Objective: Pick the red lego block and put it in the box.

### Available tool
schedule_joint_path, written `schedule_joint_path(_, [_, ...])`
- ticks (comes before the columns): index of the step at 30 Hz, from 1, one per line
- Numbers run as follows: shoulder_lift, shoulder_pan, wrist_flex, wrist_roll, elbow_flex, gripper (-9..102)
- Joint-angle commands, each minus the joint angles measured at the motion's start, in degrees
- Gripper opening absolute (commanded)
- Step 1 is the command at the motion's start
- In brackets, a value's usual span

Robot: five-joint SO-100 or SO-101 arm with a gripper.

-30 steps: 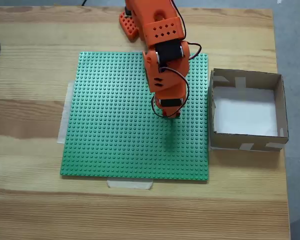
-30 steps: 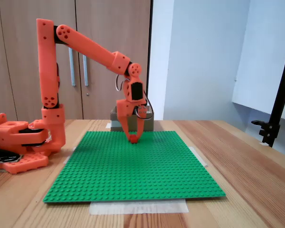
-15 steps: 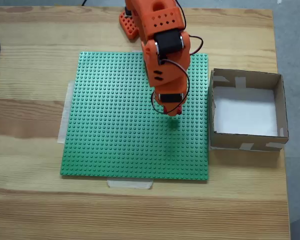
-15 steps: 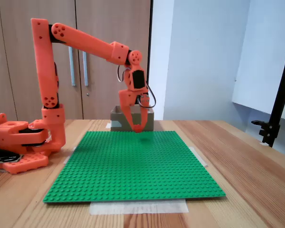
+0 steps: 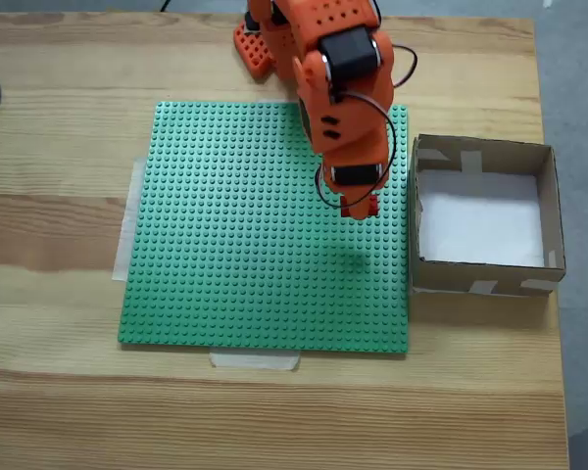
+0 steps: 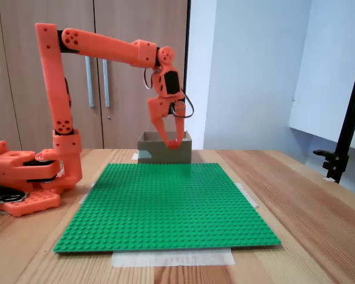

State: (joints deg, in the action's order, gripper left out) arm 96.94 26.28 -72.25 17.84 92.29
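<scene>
Pincer [image 5: 359, 208] clamps studded (red) brick [image 5: 361, 207].

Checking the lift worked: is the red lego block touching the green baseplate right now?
Apart. In a fixed view from the side, the red lego block hangs in the gripper well above the green baseplate, with the box behind it.

The orange arm [image 6: 100, 47] lifts higher off the green baseplate [image 5: 245, 245] than a second ago, its jaws carrying the red lego block [image 5: 359, 207] up from the studs and rightward in the overhead fixed view, closer to the box [image 5: 485, 279]. In the side fixed view the red lego block [image 6: 175, 144] now hangs level with the box's near wall [image 6: 151, 151], its shadow on the baseplate fainter and further right.
</scene>
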Motion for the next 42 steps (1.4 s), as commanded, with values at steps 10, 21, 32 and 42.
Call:
schedule_joint_path(10, [2.81,4.75,-3.52,1.14,-11.95,-1])
schedule_joint_path(21, [1.93,9.05,-4.22,0.53,-16.08,-1])
schedule_joint_path(32, [0.35,15.38,-2.99,-0.09,-16.26,-1])
schedule_joint_path(42, [-4.48,19.42,-3.43,-0.18,-19.95,-1])
